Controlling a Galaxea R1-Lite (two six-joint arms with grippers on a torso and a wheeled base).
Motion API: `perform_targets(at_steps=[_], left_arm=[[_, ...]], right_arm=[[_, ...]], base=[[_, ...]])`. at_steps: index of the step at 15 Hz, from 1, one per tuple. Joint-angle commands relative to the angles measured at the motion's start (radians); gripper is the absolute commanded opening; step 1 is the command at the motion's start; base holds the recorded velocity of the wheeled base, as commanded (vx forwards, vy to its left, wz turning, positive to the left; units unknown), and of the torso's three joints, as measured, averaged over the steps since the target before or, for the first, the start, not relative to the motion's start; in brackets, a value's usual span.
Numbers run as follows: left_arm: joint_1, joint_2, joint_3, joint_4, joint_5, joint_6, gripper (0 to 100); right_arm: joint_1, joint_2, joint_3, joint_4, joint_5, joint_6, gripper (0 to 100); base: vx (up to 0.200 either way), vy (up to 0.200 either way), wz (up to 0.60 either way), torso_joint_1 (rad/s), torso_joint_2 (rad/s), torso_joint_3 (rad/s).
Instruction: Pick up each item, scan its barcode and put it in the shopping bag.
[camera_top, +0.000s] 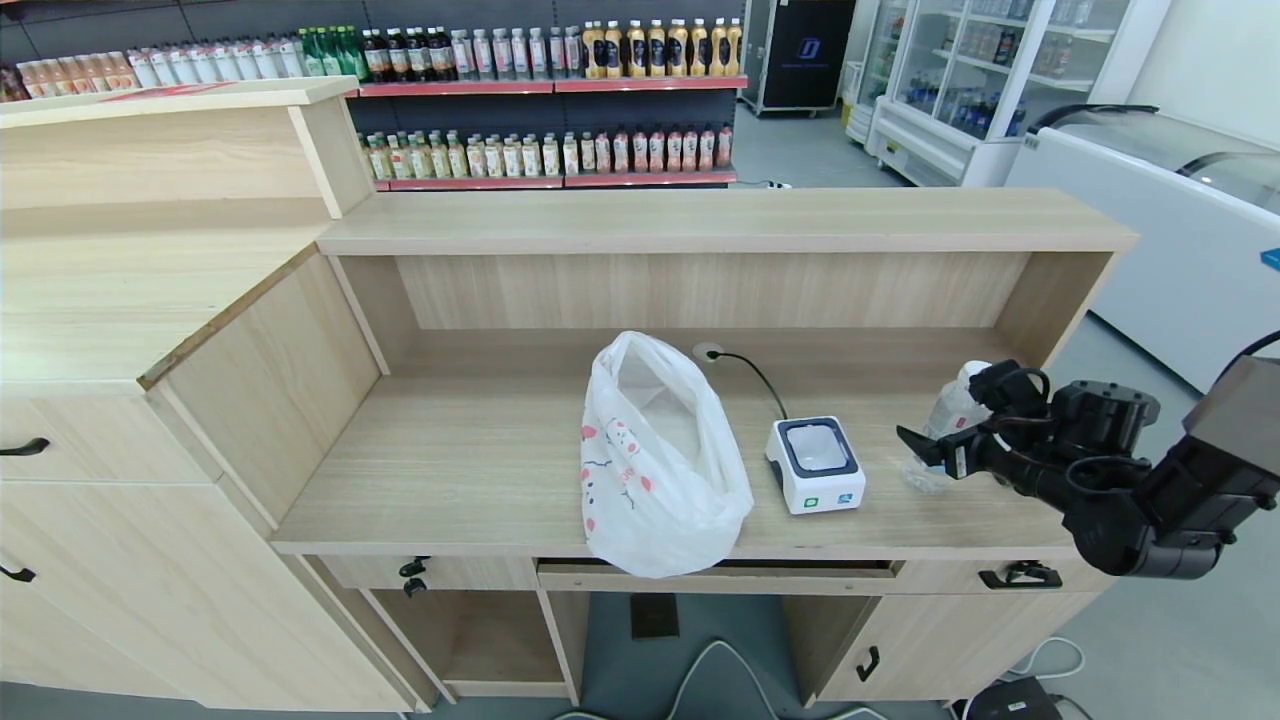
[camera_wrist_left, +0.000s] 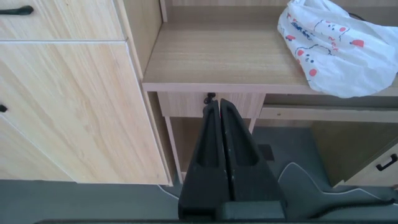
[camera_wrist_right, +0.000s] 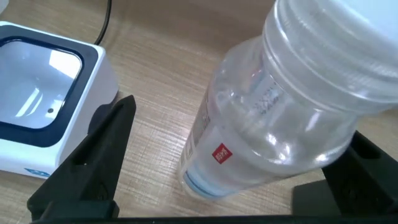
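Observation:
A clear plastic bottle (camera_top: 957, 400) with a white cap stands at the right end of the wooden counter (camera_top: 450, 470). My right gripper (camera_top: 942, 440) is open around it, one finger on each side; in the right wrist view the bottle (camera_wrist_right: 267, 118) sits between the black fingers (camera_wrist_right: 87, 168) with a gap on the scanner side. The white barcode scanner (camera_top: 815, 462) sits just left of the bottle. A white shopping bag (camera_top: 655, 460) with red and black prints stands open at the counter's middle. My left gripper (camera_wrist_left: 221, 124) is shut, low in front of the counter's left end.
A black cable (camera_top: 755, 375) runs from the scanner to the counter's back. A raised shelf wall (camera_top: 720, 290) backs the counter and a taller cabinet (camera_top: 150, 300) stands to the left. Drawers and an open bay (camera_wrist_left: 211, 143) lie under the counter.

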Motion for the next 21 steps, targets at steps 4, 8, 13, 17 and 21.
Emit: perform_targets(at_steps=[4, 8, 13, 17, 21], left_arm=[[0.0, 0.0, 0.0, 0.0, 0.0, 0.0, 0], [0.0, 0.0, 0.0, 0.0, 0.0, 0.0, 0], [0.0, 0.0, 0.0, 0.0, 0.0, 0.0, 0], [0.0, 0.0, 0.0, 0.0, 0.0, 0.0, 0], [0.0, 0.0, 0.0, 0.0, 0.0, 0.0, 0]], right_arm=[[0.003, 0.044, -0.049, 0.001, 0.019, -0.006, 100], [0.003, 0.057, -0.055, 0.001, 0.047, -0.006, 100], [0.003, 0.059, -0.063, 0.001, 0.06, -0.006, 0], [-0.007, 0.059, -0.065, 0.006, 0.056, -0.008, 0], [-0.013, 0.054, -0.057, 0.0, 0.05, -0.015, 0]], base=[[0.0, 0.0, 0.0, 0.0, 0.0, 0.0], [0.0, 0.0, 0.0, 0.0, 0.0, 0.0], [0.0, 0.0, 0.0, 0.0, 0.0, 0.0], [0.0, 0.0, 0.0, 0.0, 0.0, 0.0], [0.0, 0.0, 0.0, 0.0, 0.0, 0.0]])
